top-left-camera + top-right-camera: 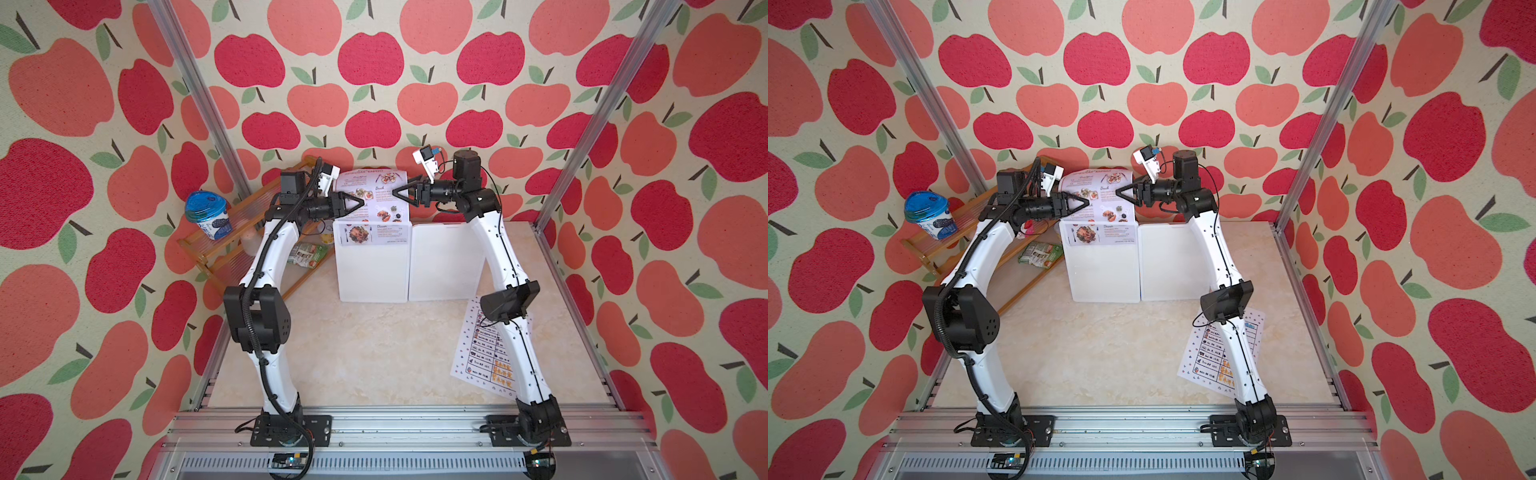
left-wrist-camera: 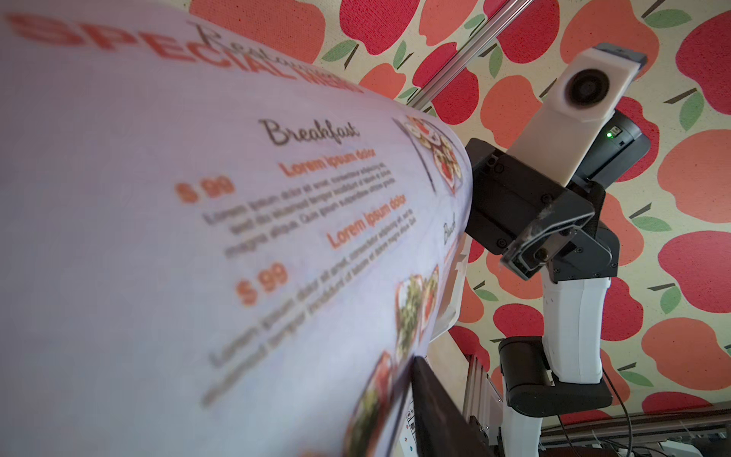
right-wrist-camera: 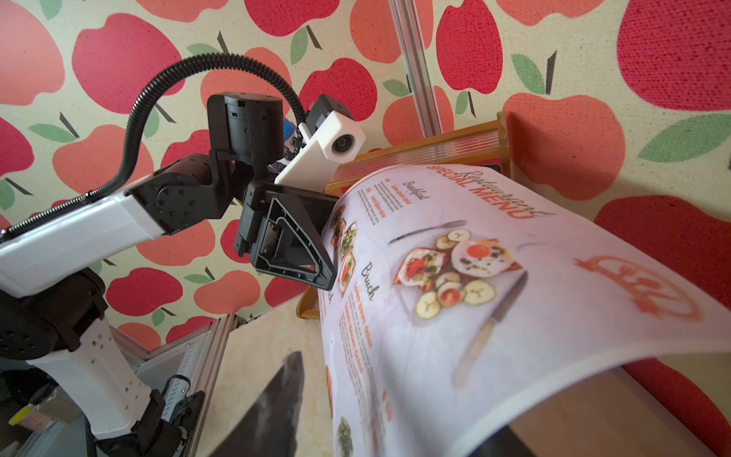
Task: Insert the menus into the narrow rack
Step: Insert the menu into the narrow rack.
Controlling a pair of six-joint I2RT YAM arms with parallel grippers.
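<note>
The red-headed menu (image 1: pixel 374 193) stands upright and bowed, with its lower end inside the left pocket of the white narrow rack (image 1: pixel 374 278). My left gripper (image 1: pixel 360 202) is at the sheet's left edge. One of its fingers (image 2: pixel 435 415) shows with a thin gap to the paper; the other is hidden behind the sheet. My right gripper (image 1: pixel 397 193) straddles the right edge, open, with one finger (image 3: pixel 277 407) clear of the sheet. The table-lined menu (image 1: pixel 484 365) lies flat on the table, partly under the right arm.
The rack's right pocket (image 1: pixel 446 266) holds nothing. A wooden shelf (image 1: pixel 199 245) stands at the back left. It carries a blue-lidded tub (image 1: pixel 208 214), and a green packet (image 1: pixel 309 254) lies lower on it. Aluminium posts (image 1: pixel 582 137) frame the walls.
</note>
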